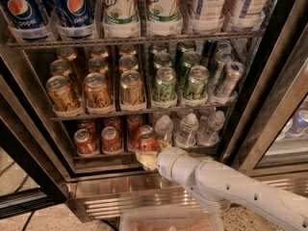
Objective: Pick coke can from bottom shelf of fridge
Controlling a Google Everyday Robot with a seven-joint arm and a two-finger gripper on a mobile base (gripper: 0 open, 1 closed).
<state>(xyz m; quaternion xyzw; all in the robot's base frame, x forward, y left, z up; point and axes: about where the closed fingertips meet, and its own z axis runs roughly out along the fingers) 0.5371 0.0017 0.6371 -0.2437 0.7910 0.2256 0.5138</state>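
Note:
The fridge [144, 196] stands open, with its ribbed steel base panel at the bottom. The bottom shelf [101, 166] holds red coke cans in narrow lanes at the left. My gripper [153, 153] reaches in at the shelf's front, its tan fingers [144, 160] closed around one coke can [147, 139]. That can sits slightly right of its lane, at the front lip. Two more coke cans [85, 141] [111, 138] stand to its left, and another [134, 128] is behind it. My white arm runs off to the lower right.
Clear water bottles [187, 129] stand right of the held can. Gold-bronze cans [96, 90] and green cans [165, 84] fill the rack above. The black door frame [29, 162] is at the left. A translucent bin [168, 220] sits below the base panel.

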